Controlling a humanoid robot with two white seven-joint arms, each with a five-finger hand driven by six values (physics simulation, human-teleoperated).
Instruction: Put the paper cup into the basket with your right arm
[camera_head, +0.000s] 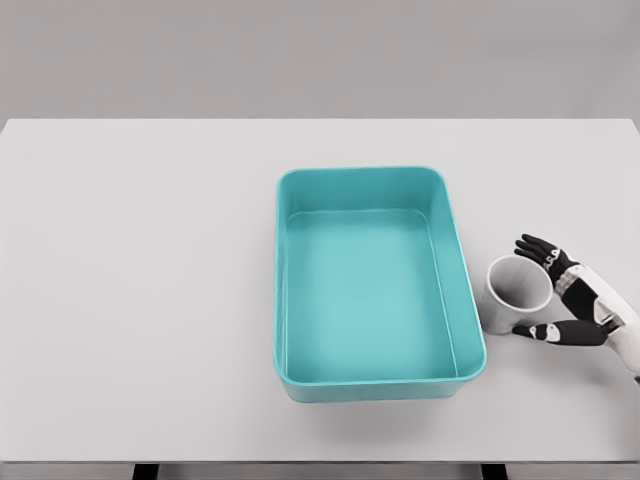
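Flanking one paper cup (518, 294), the right hand (560, 297) sits beside one basket (282, 300).

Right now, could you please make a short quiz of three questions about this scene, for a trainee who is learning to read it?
1. True or false: the white paper cup already stands inside the rectangular teal plastic basket.
2. Which hand is at the cup? A) left B) right
3. Fill in: the cup stands on the white table, just to the ___ of the basket in the head view.

Key:
1. False; it stands outside, and the basket holds nothing.
2. B; the right hand has fingers on both sides of the cup.
3. right
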